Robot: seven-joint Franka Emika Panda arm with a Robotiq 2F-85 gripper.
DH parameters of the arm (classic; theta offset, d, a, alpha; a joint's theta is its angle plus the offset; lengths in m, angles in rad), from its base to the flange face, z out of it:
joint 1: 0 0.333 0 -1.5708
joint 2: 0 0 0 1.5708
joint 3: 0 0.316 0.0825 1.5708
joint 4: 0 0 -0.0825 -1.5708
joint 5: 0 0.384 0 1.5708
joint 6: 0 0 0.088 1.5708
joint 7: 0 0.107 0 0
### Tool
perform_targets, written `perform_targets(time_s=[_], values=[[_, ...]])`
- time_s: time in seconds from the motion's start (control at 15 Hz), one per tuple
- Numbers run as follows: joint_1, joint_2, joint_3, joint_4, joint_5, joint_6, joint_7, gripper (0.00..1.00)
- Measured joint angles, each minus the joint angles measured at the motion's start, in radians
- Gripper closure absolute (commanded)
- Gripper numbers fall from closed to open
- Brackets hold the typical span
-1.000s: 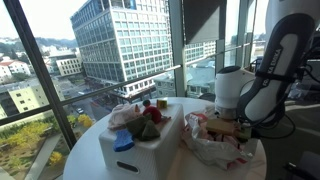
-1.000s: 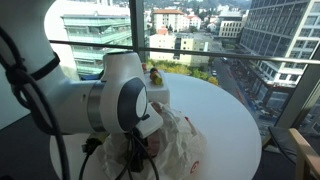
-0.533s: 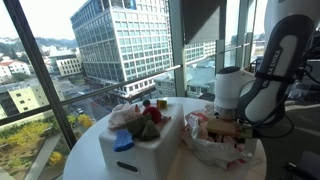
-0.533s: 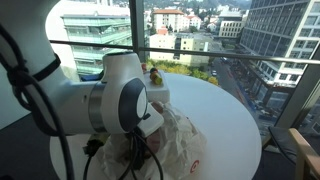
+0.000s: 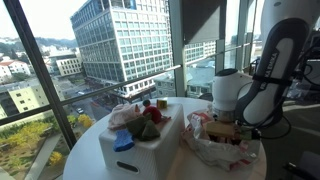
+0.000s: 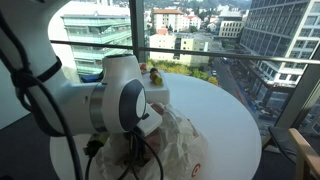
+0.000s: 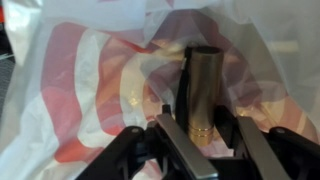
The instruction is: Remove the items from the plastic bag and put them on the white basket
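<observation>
Exterior view, left to right: the white basket [image 5: 132, 148] stands on the round table [image 5: 90, 128] and already has several items [image 5: 146, 117] on top, red and dark green among them. Just beside it, at 3 o'clock, lies the plastic bag [image 5: 205, 146], crumpled and open. The gripper [image 5: 226, 129] is lowered into the bag's mouth.

Wrist view, left to right: red-printed bag film [image 7: 85, 75] fills the frame. One finger [image 7: 170, 128] sits at 9 o'clock of a dark metallic cylinder [image 7: 203, 92], and the opposite finger is at 3 o'clock of it. The cylinder's long axis runs from 6 to 12 o'clock, rising straight out of the gap between the fingers. The jaws stand half open and flank its lower end. Whether they press on it cannot be told.

Governing relation: the cylinder is centred in the gap with its axis crosswise to the closing line, so in this assessment a squeeze would catch it across its width.

Change from one second ago: the wrist housing sits marginally nearer the basket side and the bag folds differ slightly. The basket and the items on it are unmoved.
</observation>
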Motion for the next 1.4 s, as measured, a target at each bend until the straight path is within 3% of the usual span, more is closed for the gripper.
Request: perform_targets(time_s=[0.07, 0.33, 0.73, 1.07, 1.2, 1.4], values=[[0.002, 0.002, 0.0, 0.002, -0.001, 0.0, 0.0, 0.9], [0.023, 0.0, -0.018, 0.006, -0.021, -0.006, 0.011, 0.87], [0.109, -0.098, -0.126, -0.02, -0.153, -0.049, 0.161, 0.87], [0.091, -0.277, -0.128, -0.13, -0.101, -0.045, 0.153, 0.87], [0.095, -0.324, -0.123, -0.119, -0.035, -0.044, 0.142, 0.87], [0.104, -0.414, -0.122, -0.102, -0.032, -0.049, 0.211, 0.87]])
